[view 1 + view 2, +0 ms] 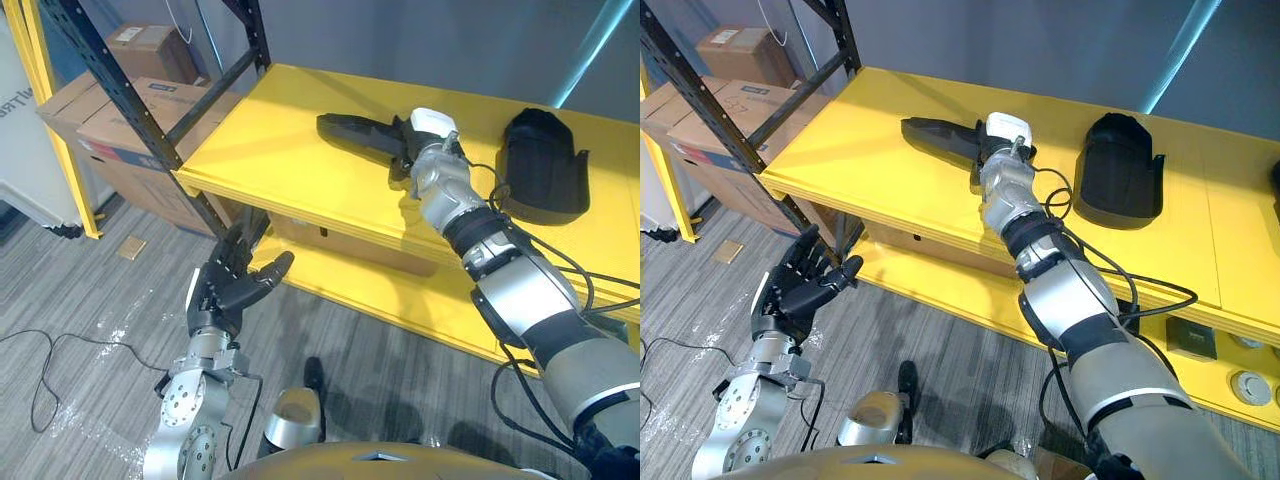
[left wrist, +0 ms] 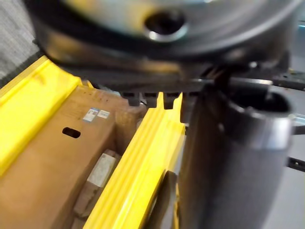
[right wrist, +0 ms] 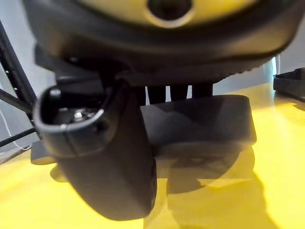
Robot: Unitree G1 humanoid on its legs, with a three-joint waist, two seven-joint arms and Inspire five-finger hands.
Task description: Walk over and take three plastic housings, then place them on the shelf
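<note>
Three sit on your yellow shelf board [image 1: 290,170]: one at the right edge of view, a rounded black plastic housing [image 1: 545,165] lying free, and a long black plastic housing [image 1: 360,138] seemingly clasped by your right robot hand [image 1: 432,160]. Left robot hand [image 1: 232,285] hangs open, empty. Probably none remains.

long black housing [image 1: 355,138]: flat on yellow shelf [image 1: 260,150] | rounded black housing [image 1: 545,165]: flat, well apart to its right

Bright yellow flat shelf board [image 1: 290,165], matt black long plastic housing [image 1: 355,135], black rounded plastic housing [image 1: 545,165], white thumb cover [image 1: 433,121] on dark right hand [image 3: 109,162], dark left hand [image 1: 232,285], grey streaked carpet floor [image 1: 80,290], plain brown cardboard boxes [image 1: 120,125], black metal shelf upright [image 1: 110,75]
</note>
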